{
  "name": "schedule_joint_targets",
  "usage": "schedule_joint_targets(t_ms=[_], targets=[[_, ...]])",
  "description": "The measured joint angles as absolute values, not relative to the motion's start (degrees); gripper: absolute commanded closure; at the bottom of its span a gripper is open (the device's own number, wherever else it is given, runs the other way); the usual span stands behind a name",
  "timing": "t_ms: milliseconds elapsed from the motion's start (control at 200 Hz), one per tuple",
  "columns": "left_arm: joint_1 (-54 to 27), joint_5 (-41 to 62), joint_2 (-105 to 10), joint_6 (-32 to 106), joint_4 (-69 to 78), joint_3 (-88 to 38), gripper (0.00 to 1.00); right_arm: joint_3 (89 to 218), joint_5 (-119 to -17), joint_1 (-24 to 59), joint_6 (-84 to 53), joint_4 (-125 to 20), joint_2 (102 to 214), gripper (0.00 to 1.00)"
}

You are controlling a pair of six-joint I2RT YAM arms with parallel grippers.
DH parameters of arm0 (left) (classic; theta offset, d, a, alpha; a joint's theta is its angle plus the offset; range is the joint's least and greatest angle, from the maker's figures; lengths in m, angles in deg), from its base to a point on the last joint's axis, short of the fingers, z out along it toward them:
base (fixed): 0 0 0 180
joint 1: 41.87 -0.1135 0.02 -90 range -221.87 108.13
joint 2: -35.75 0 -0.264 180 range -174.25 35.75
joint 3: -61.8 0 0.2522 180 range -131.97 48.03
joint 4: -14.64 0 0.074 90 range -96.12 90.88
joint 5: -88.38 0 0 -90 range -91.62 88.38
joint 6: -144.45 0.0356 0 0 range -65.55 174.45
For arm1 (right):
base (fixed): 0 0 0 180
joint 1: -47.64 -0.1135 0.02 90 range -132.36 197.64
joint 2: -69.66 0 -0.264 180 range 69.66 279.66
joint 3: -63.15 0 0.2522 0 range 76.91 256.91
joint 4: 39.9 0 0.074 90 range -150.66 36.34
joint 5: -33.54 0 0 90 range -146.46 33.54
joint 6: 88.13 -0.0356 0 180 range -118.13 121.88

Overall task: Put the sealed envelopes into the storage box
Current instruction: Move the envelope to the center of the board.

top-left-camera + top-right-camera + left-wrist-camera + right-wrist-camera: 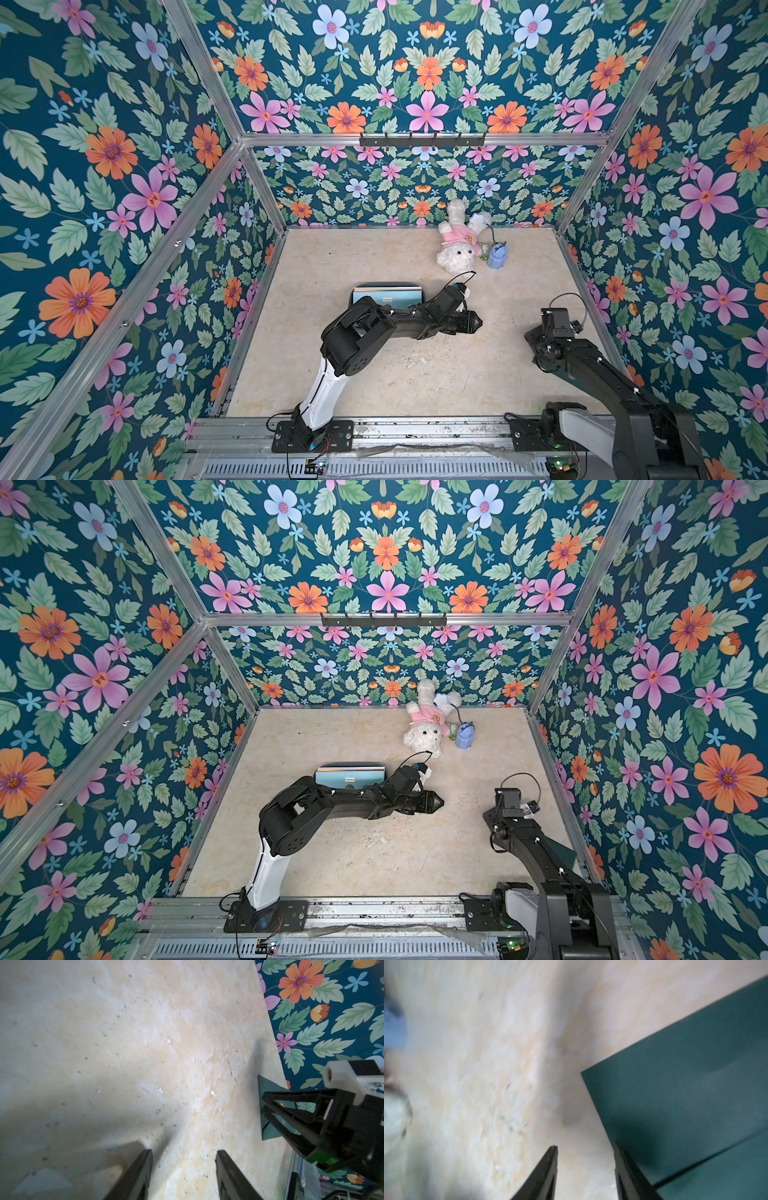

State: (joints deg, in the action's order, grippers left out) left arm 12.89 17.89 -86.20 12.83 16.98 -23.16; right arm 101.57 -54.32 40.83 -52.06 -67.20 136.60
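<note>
Teal floral-print walls (424,83) in aluminium framing (291,138) enclose a beige, marbled, scuffed tabletop (415,374).

The worktop (415,374) is a pale, marbled beige slab, scuffed and chipped in spots near its middle. A dark teal storage box (386,285) sits left of its centre. Near the far edge, right of centre, a white plush bunny (457,245) lies with a small light-blue backpack (497,256) just beside it. A dark green envelope (562,851) lies flat by the right edge.

The storage box (360,288), a light-blue envelope (386,297) on top, lies partly hidden by the left arm (399,322).
</note>
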Motion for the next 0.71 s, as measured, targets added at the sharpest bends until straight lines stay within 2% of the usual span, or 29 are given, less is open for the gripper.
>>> schedule_joint_targets(t_ms=[160, 300, 385, 705], targets=[[12.89, 17.25, -85.69, 12.81, 16.38, -22.88, 0.44, 110.62, -62.28, 25.72, -50.75, -66.59, 145.82, 0.53], [12.82, 16.49, -85.45, 12.65, 15.64, -22.92, 0.44, 115.87, -60.97, 24.59, -47.90, -69.34, 144.84, 0.52], [12.89, 16.14, -85.39, 12.63, 15.53, -22.92, 0.44, 115.63, -60.14, 28.28, -45.61, -69.80, 141.78, 0.49], [13.39, 18.02, -84.91, 11.52, 15.97, -22.22, 0.42, 108.92, -56.82, 53.94, -35.82, -72.29, 136.23, 0.45]])
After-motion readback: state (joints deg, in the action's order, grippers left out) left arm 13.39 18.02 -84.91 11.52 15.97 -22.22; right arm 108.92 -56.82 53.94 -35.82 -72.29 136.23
